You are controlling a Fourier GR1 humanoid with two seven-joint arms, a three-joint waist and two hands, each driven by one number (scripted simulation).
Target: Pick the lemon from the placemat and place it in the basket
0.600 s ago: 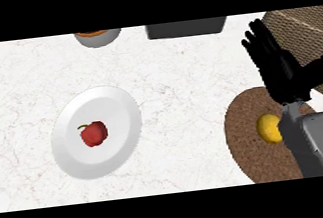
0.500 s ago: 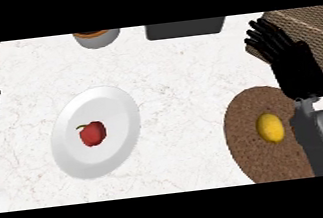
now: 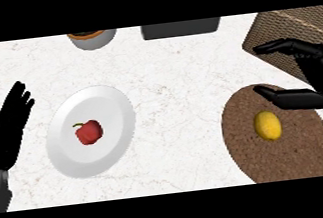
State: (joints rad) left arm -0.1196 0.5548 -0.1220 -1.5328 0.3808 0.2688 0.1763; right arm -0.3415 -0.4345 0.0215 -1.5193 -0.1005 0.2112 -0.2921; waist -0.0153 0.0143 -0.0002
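The small yellow oval lemon (image 3: pixel 268 125) lies on the round brown woven placemat (image 3: pixel 289 159), just at seven o'clock below the black right hand (image 3: pixel 322 75), whose fingers spread wide, holding nothing

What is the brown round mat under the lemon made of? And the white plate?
The placemat looks like woven fibre or cork: brown, matte, with a fine speckled grain. The white plate looks like glazed ceramic: smooth and evenly white with a soft sheen, though it could be plastic. The lemon lies on the mat.

Yellow lemon (image 3: pixel 268 125) lies on round brown placemat (image 3: pixel 289 157); basket (image 3: pixel 296 27) beyond.
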